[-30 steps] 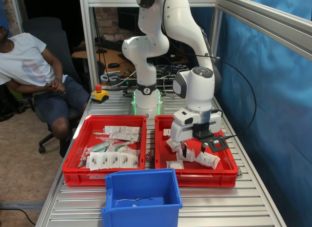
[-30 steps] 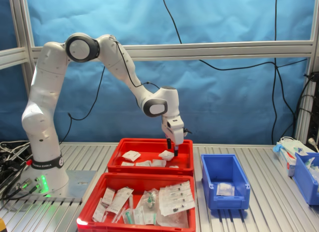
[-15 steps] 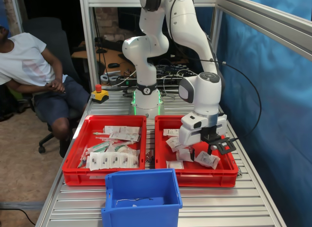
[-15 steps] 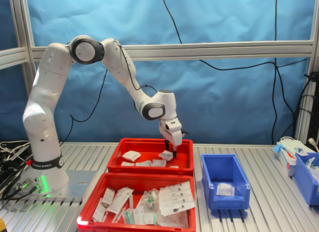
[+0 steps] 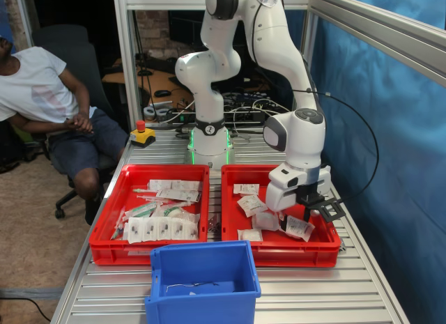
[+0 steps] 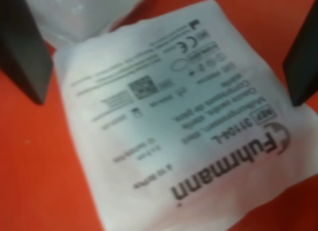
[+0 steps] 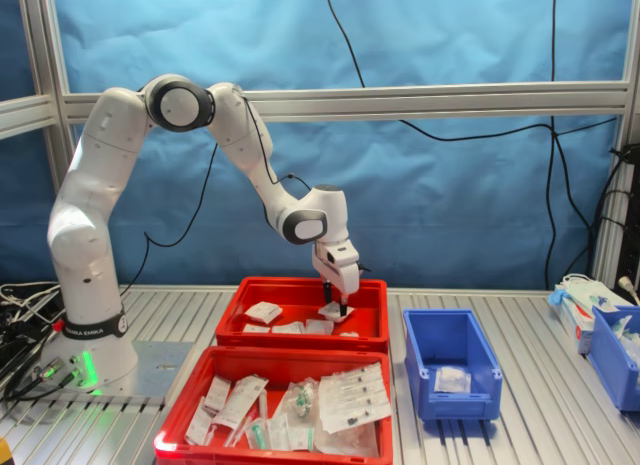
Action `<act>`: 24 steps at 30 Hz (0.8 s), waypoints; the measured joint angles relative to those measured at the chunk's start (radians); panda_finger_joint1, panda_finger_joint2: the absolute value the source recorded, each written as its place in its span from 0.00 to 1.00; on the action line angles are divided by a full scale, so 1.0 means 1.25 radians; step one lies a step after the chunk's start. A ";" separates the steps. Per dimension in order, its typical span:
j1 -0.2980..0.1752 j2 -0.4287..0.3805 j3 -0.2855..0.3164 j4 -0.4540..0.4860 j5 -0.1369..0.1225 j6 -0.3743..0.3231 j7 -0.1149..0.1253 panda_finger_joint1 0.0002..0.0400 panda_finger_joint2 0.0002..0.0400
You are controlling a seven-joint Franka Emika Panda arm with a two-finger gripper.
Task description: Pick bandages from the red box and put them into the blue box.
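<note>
The red box [image 5: 293,251] holds a few white bandages, such as one [image 5: 251,204] near its middle. My gripper [image 5: 295,219] is low in its corner towards the first exterior view's right, over one bandage [image 5: 300,228]. In the wrist view this bandage [image 6: 184,121] fills the picture, printed side up on the red floor, with an open finger [image 6: 22,47] on either side of it. The fingers do not grip it. In the second exterior view the gripper [image 7: 341,307] is down on a bandage [image 7: 333,312] in the far red box [image 7: 292,288]. The blue box [image 5: 202,303] [image 7: 458,402] holds one packet [image 7: 452,378].
A second red tray [image 5: 104,251] [image 7: 185,425] crowded with syringes and wrappers stands beside the red box. A second packet [image 6: 84,12] lies close to the gripped-over one. A seated person [image 5: 42,101] and a red stop button [image 5: 141,132] are behind. Another blue bin [image 7: 615,350] stands at the second exterior view's right.
The arm has swung towards the first exterior view's right and lowered, bringing the open gripper down over the bandage in the red box's corner. Nothing has been lifted.
</note>
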 joint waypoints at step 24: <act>0.024 0.043 -0.001 0.025 0.012 0.002 0.000 1.00 1.00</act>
